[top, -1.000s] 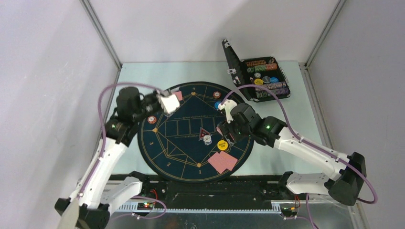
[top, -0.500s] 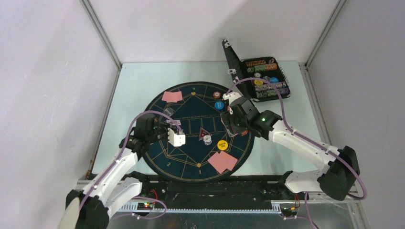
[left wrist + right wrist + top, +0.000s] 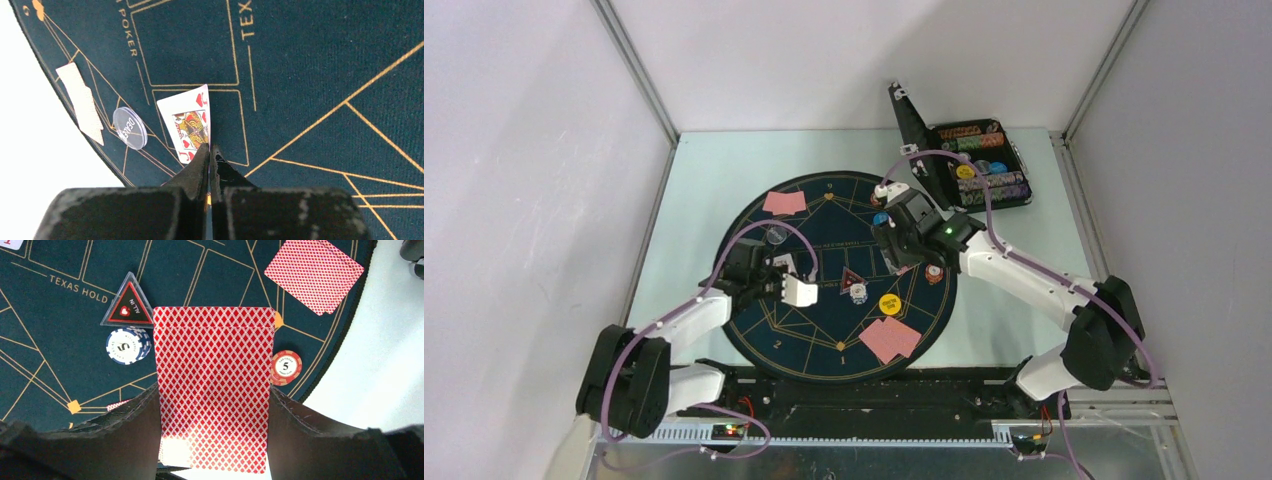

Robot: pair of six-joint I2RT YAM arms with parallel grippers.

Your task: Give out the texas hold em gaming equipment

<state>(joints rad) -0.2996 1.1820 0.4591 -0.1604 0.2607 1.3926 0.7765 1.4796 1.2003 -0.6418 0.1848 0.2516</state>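
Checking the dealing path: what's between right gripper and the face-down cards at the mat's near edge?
The yellow disc. Top view shows it; the held deck blocks the wrist view.

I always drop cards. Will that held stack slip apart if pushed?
Probably: the stack of cards shows layered thin edges, so loose cards likely slide and fan. Squeezed only at its sides by the right gripper, it may bow slightly.

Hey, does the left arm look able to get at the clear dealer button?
Probably yes: the dealer button lies uncovered on the mat close to the left gripper, though its shut jaws would need opening.
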